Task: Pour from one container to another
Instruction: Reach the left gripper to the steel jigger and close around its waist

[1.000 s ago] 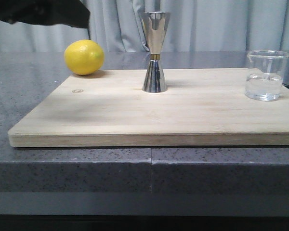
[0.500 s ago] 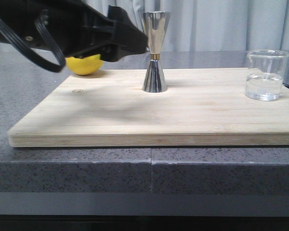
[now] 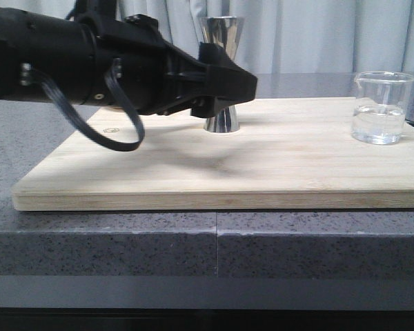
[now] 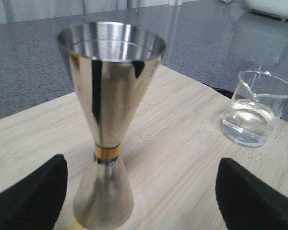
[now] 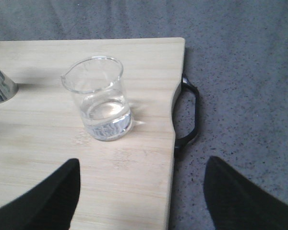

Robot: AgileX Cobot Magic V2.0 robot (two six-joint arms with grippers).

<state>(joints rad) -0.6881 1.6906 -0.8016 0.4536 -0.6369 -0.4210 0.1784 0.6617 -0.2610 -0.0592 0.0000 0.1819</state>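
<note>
The left end effector point(image 4: 141, 191) stood spread wide, its black fingers flanking the steel jigger point(image 4: 109, 124) without touching it. The right end effector point(image 5: 141, 201) was likewise apart, hovering near the glass beaker point(image 5: 100, 98) but gripping nothing. Nothing looked poured yet: clear liquid sat low in the beaker, so grasping, lifting and tipping all remained. The jigger was a polished hourglass with a gold waistband, upright on the pale bamboo cutting board point(image 3: 276, 165) atop the speckled grey desk point(image 3: 124, 248).

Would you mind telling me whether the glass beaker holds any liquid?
Partly filled: the beaker stands upright with clear liquid in its lower part.
</note>
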